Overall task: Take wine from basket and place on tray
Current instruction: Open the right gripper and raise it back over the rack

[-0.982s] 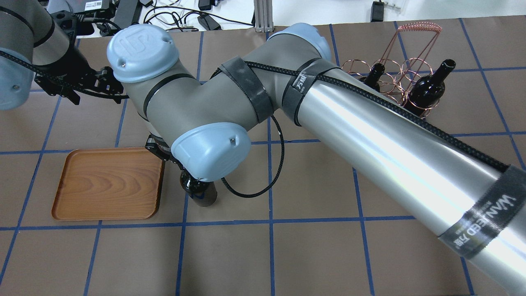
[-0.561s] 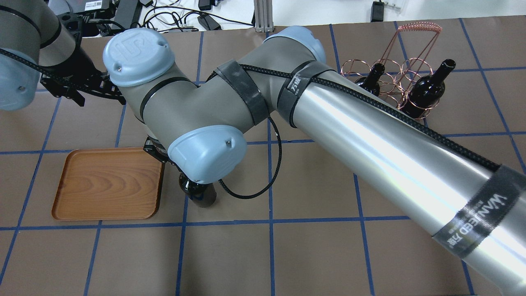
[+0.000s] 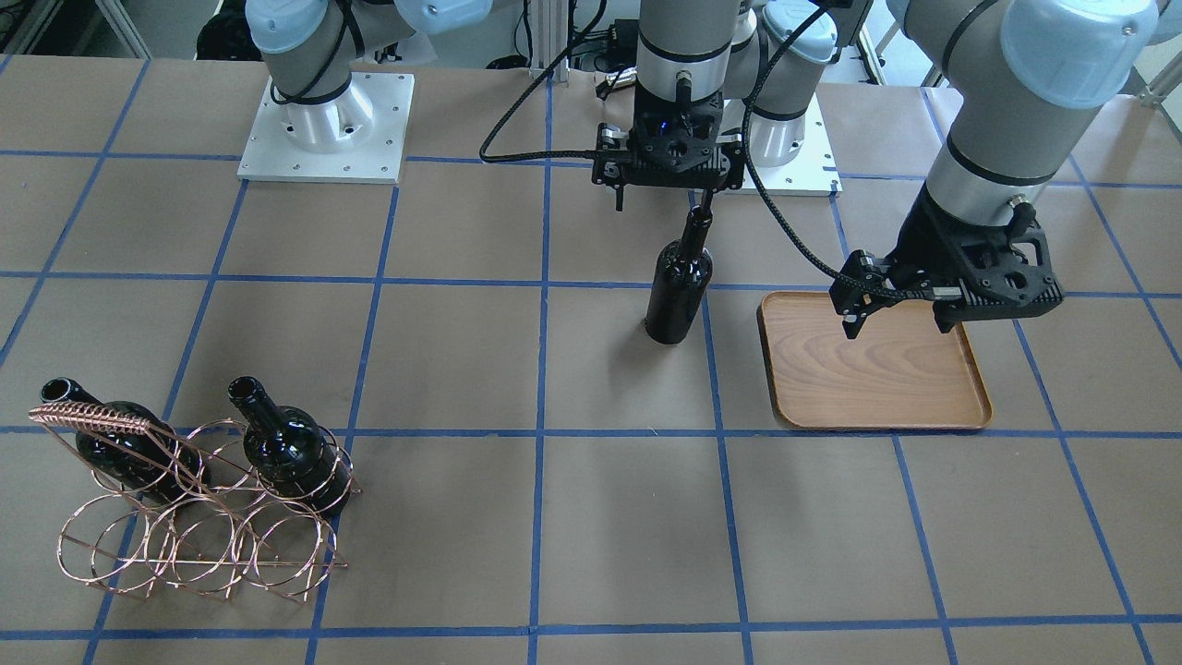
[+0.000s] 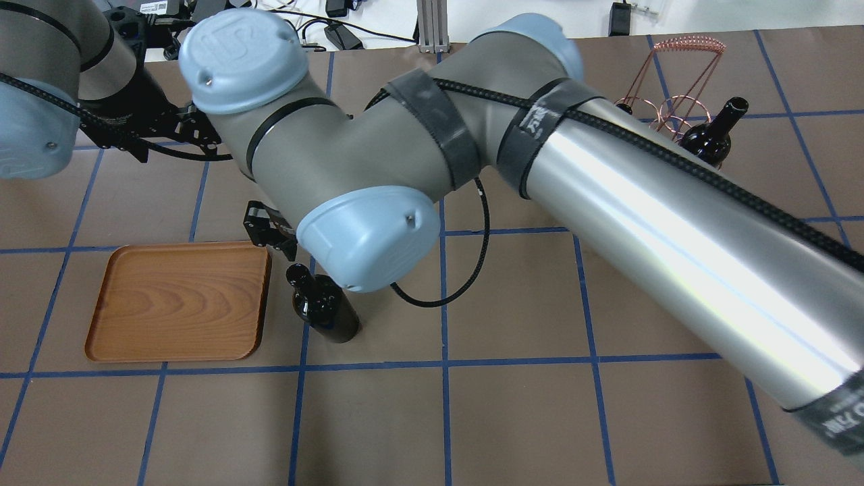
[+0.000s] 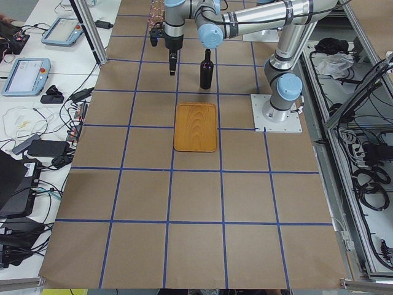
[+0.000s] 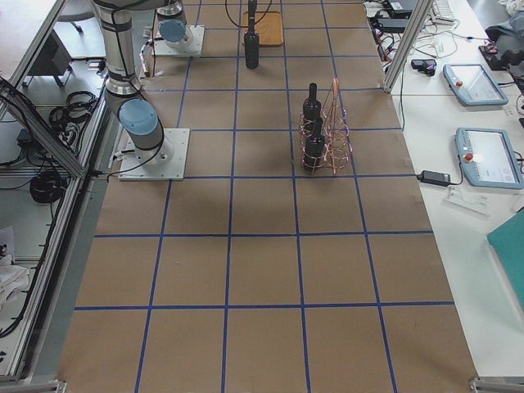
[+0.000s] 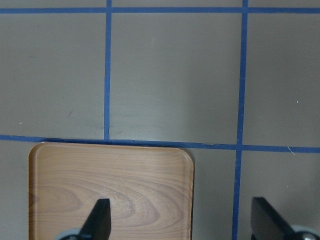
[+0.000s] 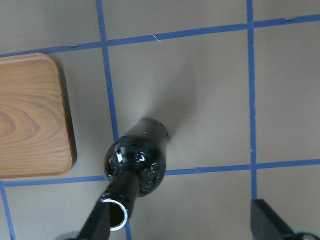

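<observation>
A near-black wine bottle (image 3: 679,296) stands upright on the table just beside the wooden tray (image 3: 877,369), not on it; it also shows in the overhead view (image 4: 322,307). My right gripper (image 3: 663,199) hangs above the bottle, open and empty. In the right wrist view the bottle's mouth (image 8: 114,217) sits close beside one finger (image 8: 100,225). My left gripper (image 3: 900,319) is open and empty over the tray's far edge, which shows in the left wrist view (image 7: 110,185). The copper wire basket (image 3: 185,517) holds two more bottles (image 3: 291,453).
The basket (image 4: 675,101) stands at the far right of the table in the overhead view, largely behind my right arm. The tray (image 4: 175,300) lies at the left. Blue tape lines grid the brown table cover. Cables and devices lie beyond the far table edge.
My right wrist has risen and drawn back from the bottle, uncovering its neck. The bottle stays standing beside the tray. My left gripper has shifted slightly to the right.
</observation>
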Controlling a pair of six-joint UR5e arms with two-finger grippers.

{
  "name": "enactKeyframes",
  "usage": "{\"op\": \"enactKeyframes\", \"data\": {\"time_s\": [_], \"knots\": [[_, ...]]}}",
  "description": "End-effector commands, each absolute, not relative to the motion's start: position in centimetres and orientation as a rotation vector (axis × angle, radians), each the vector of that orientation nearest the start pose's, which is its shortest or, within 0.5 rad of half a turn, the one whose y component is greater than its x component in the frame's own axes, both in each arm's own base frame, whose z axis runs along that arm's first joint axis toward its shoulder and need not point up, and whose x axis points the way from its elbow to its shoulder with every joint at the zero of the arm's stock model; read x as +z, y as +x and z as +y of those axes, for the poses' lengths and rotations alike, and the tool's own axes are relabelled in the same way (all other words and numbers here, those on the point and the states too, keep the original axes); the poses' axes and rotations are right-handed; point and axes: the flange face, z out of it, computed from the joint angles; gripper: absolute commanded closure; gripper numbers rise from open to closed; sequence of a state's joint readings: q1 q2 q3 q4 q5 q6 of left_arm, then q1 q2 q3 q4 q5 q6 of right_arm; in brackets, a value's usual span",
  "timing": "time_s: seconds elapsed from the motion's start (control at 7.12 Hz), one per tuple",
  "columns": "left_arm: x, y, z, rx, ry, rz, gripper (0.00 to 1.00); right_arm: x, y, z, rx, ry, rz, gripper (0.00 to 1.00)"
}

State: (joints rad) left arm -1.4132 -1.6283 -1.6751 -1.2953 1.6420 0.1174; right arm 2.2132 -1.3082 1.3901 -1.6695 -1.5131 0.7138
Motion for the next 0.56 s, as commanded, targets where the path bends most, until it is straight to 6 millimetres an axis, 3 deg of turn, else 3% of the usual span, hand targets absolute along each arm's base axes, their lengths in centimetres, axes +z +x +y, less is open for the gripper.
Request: {"op": "enactKeyframes", "data": {"time_s": [0.0, 0.14, 0.28, 0.42], "knots": [[43.4, -4.2, -53.4, -0.131, -0.086, 3.029, 0.00, 47.8, 39.8, -42.7, 0.058, -0.053, 3.103, 0.00], [43.2, -4.2, -53.5, -0.130, -0.160, 3.035, 0.00, 49.6, 35.2, -45.1, 0.019, -0.095, 3.077, 0.00], [44.1, -4.3, -53.4, -0.173, -0.194, 3.031, 0.00, 51.2, 30.9, -46.0, 0.037, -0.178, 3.074, 0.00], [42.8, -4.2, -53.4, -0.118, -0.197, 3.033, 0.00, 51.9, 26.9, -46.6, 0.088, -0.186, 3.092, 0.00]]}}
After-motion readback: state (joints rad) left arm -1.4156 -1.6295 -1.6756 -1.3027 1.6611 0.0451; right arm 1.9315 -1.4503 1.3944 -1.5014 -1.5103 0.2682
